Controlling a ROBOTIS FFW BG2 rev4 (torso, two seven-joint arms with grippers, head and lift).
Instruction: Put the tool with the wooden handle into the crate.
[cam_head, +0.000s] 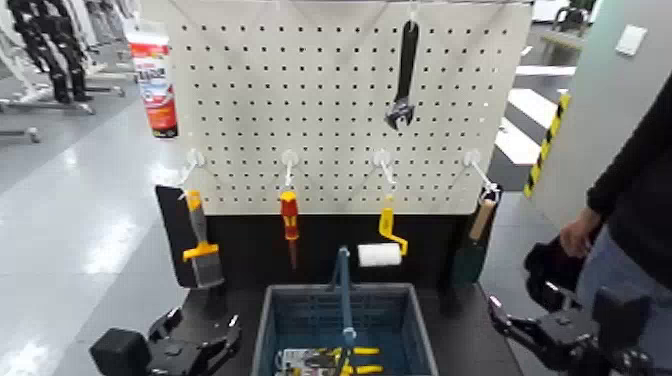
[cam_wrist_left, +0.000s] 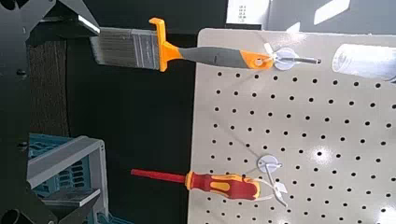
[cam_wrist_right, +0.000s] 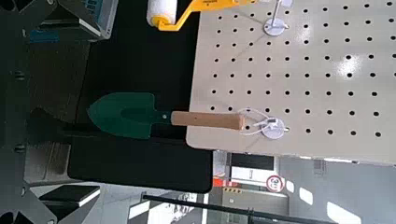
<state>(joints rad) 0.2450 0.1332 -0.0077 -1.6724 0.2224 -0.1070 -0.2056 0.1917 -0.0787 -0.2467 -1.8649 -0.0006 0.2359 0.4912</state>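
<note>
The tool with the wooden handle (cam_head: 478, 230) hangs by its white cord from the rightmost hook of the pegboard, dark green blade downward; the right wrist view shows it whole (cam_wrist_right: 191, 119). The grey-blue crate (cam_head: 268, 322) stands on the dark table below the board's middle, its blue handle bar (cam_head: 344, 290) arching over it. My right gripper (cam_head: 503, 318) is low at the right, open and empty, below and a little right of the tool. At the bottom left, beside the crate, my left gripper (cam_head: 200, 328) rests open and empty.
Also on the pegboard (cam_head: 330, 110) hang an orange-handled brush (cam_head: 199, 245), a red-and-yellow screwdriver (cam_head: 289, 225), a yellow paint roller (cam_head: 385, 240) and a black wrench (cam_head: 404, 75). Yellow-handled tools (cam_head: 335, 360) lie in the crate. A person (cam_head: 625, 190) stands at the right.
</note>
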